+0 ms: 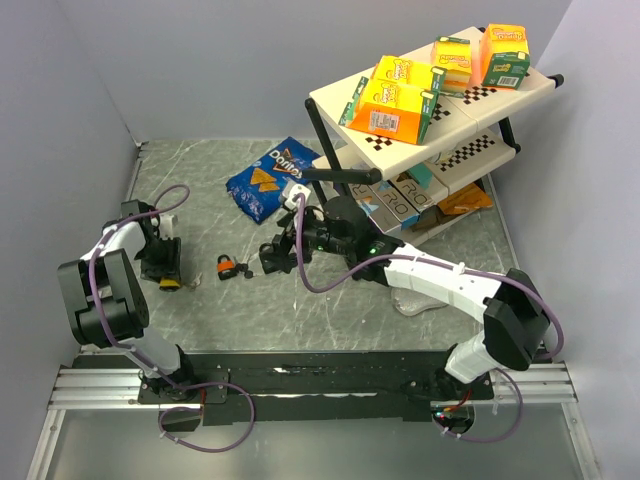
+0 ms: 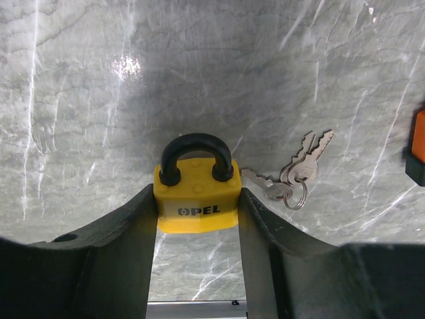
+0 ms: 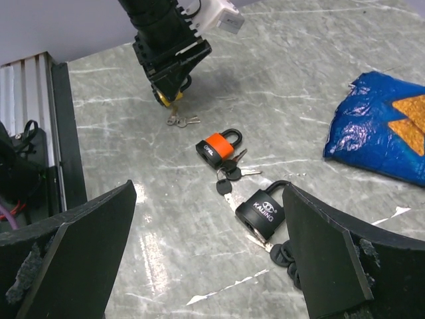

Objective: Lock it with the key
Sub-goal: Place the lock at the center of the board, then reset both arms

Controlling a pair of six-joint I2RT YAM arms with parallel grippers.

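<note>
A yellow padlock [image 2: 196,199] with a black shackle lies on the marble table, and my left gripper [image 2: 196,207] is shut on its body, one finger pressed to each side. A ring of silver keys [image 2: 292,179] lies just right of it, apart from the lock. In the top view this gripper [image 1: 165,272] is at the left. My right gripper [image 3: 209,199] hangs open over a black padlock [image 3: 265,214] that has a key with black heads [image 3: 285,256] at its base. An orange padlock [image 3: 218,147] with its own black-headed keys [image 3: 229,174] lies between the two grippers.
A blue chip bag [image 1: 265,180] lies behind the locks. A tilted white shelf rack [image 1: 520,95] at the back right carries yellow cartons [image 1: 400,100], with boxes on its lower shelf. The mounting rail [image 1: 300,385] runs along the near edge.
</note>
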